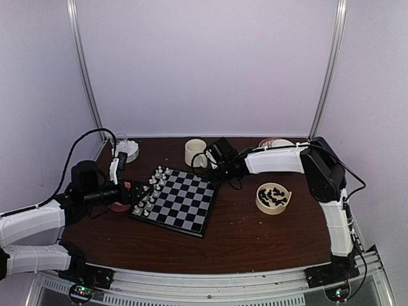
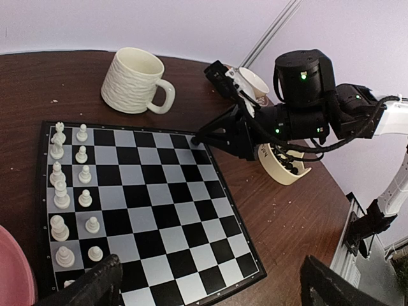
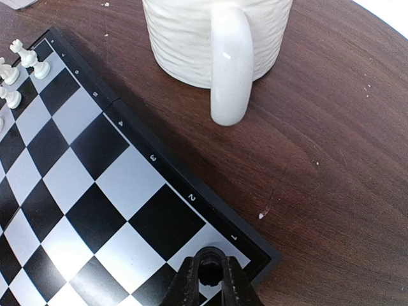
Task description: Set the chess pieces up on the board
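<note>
Right gripper clenched over the board, at the corner by the mug.
It pinches what looks like a small black piece, seen end-on with its axis vertical, and the corner square lies straight below. White pieces line the opposite side, where the left gripper hangs wide open.

Black and pale grey checks pattern the board, with white pieces at its nine o'clock. The piece in my right claw is black.
</note>
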